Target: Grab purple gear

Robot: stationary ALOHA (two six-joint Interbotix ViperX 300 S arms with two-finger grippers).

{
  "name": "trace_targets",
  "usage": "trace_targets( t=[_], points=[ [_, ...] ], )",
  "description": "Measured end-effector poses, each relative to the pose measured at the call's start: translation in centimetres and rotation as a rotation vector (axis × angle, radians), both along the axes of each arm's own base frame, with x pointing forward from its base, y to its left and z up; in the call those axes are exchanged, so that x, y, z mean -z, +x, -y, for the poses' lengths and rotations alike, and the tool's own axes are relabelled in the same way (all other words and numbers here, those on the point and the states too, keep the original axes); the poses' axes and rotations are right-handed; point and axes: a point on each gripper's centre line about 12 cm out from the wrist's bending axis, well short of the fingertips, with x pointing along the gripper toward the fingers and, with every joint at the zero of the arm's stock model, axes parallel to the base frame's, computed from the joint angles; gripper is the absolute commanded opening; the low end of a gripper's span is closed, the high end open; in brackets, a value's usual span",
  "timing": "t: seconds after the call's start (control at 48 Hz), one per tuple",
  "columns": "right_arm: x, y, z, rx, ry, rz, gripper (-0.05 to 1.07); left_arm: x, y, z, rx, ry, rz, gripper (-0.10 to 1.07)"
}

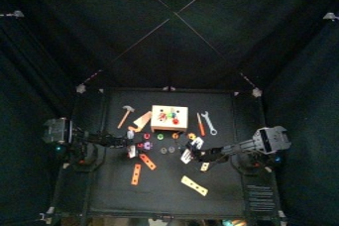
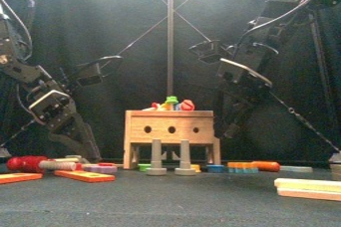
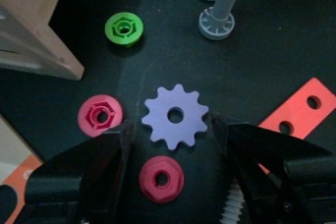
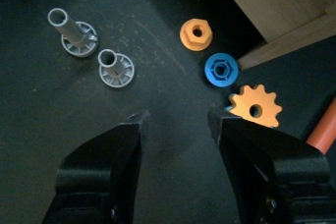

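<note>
We find a robotics test enclosure, a laboratory rig rather than a home or shop. Black fabric curtains (image 1: 54, 32) close off all sides of a small black desk (image 1: 119, 195), with thin cords (image 1: 169, 12) crossing overhead. Two black jointed robot arms (image 2: 253, 52) hang over the desk. Laid out are trial pieces: a light wooden block stand with round holes (image 2: 170, 131), flat plastic gears (image 3: 176, 117) and grey pegs (image 4: 79, 39).

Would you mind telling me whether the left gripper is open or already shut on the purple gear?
Open. In the left wrist view the left gripper has its jaws spread apart, and the purple gear lies flat on the table just beyond them, untouched.
</note>
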Motion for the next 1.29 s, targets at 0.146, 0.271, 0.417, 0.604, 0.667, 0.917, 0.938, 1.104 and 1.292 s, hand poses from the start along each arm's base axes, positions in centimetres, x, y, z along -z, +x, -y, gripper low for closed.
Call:
trace_targets(
  t=[0.146,0.271,0.417,0.604,0.667,0.917,0.938,1.104,1.292],
  points=[
    [0.0,0.0,0.0,0.002,0.001,0.0,0.86,0.7,0.6,-0.1,-0.003,-0.007,-0.027,0.98],
    [0.0,0.0,0.1,0.003,0.002,0.002,0.86,1.2,1.0,-0.1,0.001,-0.006,-0.047,0.98],
    [0.2,-0.1,0.1,0.002,0.001,-0.005,0.86,1.6,1.4,-0.2,0.005,-0.006,-0.064,0.98],
    [0.6,-0.3,0.1,0.003,0.0,-0.018,0.86,1.7,1.4,-0.1,0.012,-0.005,-0.08,0.97],
    [0.7,-0.3,0.1,0.003,0.001,-0.019,0.86,1.6,1.5,-0.1,0.013,-0.006,-0.078,0.97],
    [0.7,-0.3,0.2,0.006,0.0,-0.021,0.86,1.3,1.5,0.1,0.027,-0.001,-0.074,0.97],
    [0.7,-0.3,0.1,0.004,0.0,-0.021,0.86,1.3,1.6,0.1,0.028,0.0,-0.073,0.97],
    [0.8,-0.4,0.2,0.006,-0.001,-0.026,0.86,1.2,1.6,0.2,0.03,0.0,-0.071,0.95],
    [0.8,-0.4,0.2,0.007,-0.003,-0.027,0.86,1.1,1.6,0.2,0.031,0.001,-0.07,0.89]
  ],
)
